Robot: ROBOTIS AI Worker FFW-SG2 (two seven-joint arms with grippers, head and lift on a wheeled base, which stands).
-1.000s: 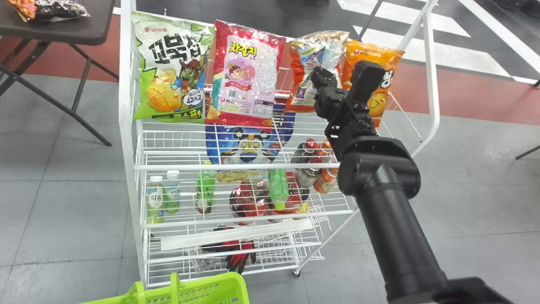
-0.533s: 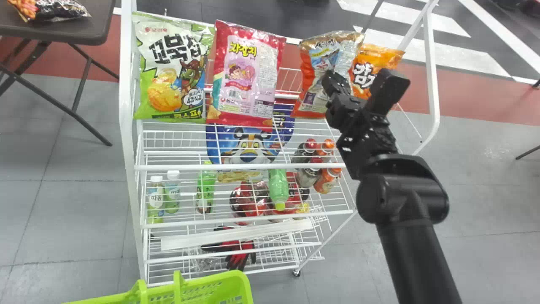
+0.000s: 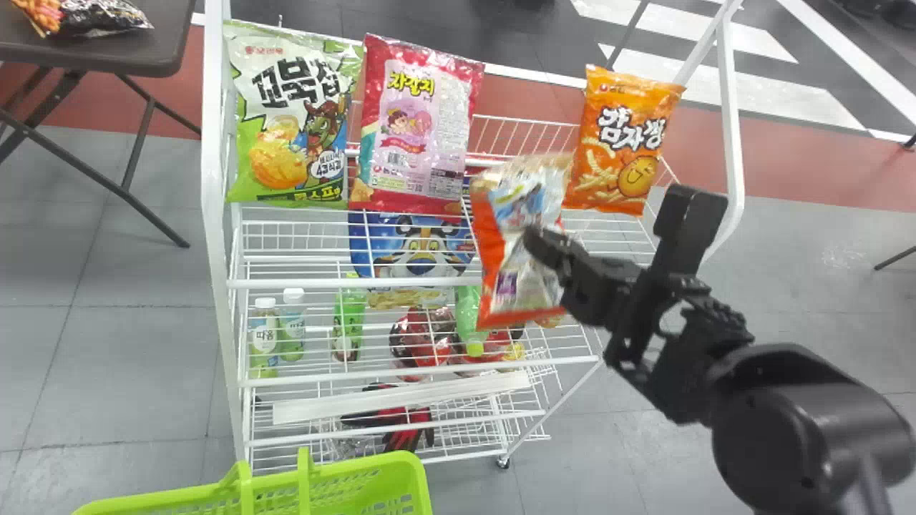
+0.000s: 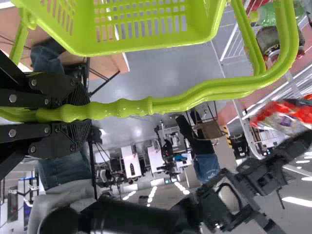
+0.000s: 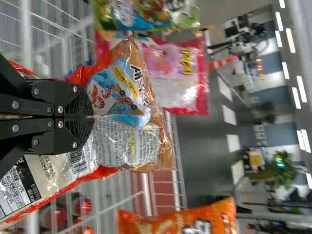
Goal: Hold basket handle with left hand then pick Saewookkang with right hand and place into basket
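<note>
My right gripper (image 3: pixel 554 250) holds the Saewookkang bag (image 3: pixel 512 214) in front of the rack's upper tiers in the head view. Seen from the right wrist, the gripper (image 5: pixel 92 117) is shut on the orange and brown bag (image 5: pixel 131 97), pinching its middle. The green basket (image 3: pixel 336 486) is at the bottom edge of the head view. In the left wrist view, my left gripper (image 4: pixel 80 114) is shut around the basket handle (image 4: pixel 170 103), with the basket's slotted wall (image 4: pixel 146 46) beside it.
On the white rack (image 3: pixel 408 282) stand a green snack bag (image 3: pixel 290 121), a pink one (image 3: pixel 418 129) and an orange one (image 3: pixel 619 143). Bottles (image 3: pixel 265 336) occupy a lower shelf. A dark table (image 3: pixel 93 50) is at the far left.
The right gripper has pulled the Saewookkang bag off the top shelf, bringing it down and toward me. The orange bag behind is uncovered. The basket has shifted slightly.
</note>
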